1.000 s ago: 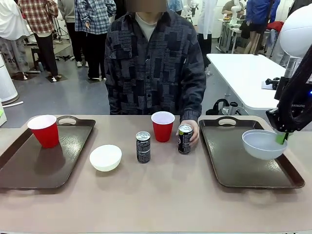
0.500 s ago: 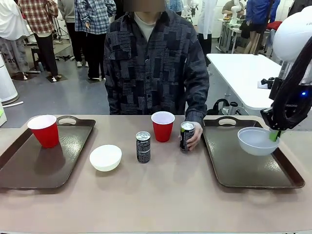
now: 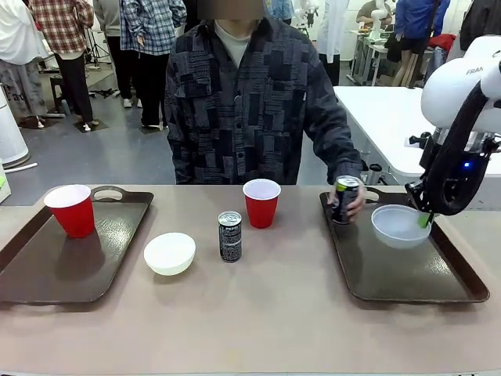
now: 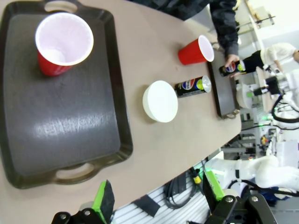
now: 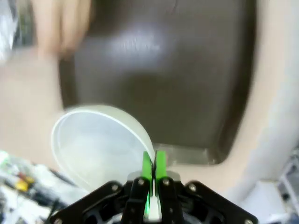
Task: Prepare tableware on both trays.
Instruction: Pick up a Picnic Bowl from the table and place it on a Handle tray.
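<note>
Nearest, the left gripper [image 4: 156, 186] hovers by the left tray's [image 4: 70, 135] near edge, fingers spread wide and empty. The right gripper [image 3: 427, 220], fingers pinching a white bowl's [image 3: 395, 227] rim, has carried it left and lower over the right tray [image 3: 407, 280]. The person's hand [image 3: 357, 205] has moved the green-topped can [image 3: 344, 196] to that tray's far-left corner. It now seems to lack only a cup.

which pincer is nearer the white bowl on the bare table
Left. The left pincer hangs near the left tray, that bowl beside the tray; the right pincer is over the right tray, gripping the other bowl.
</note>
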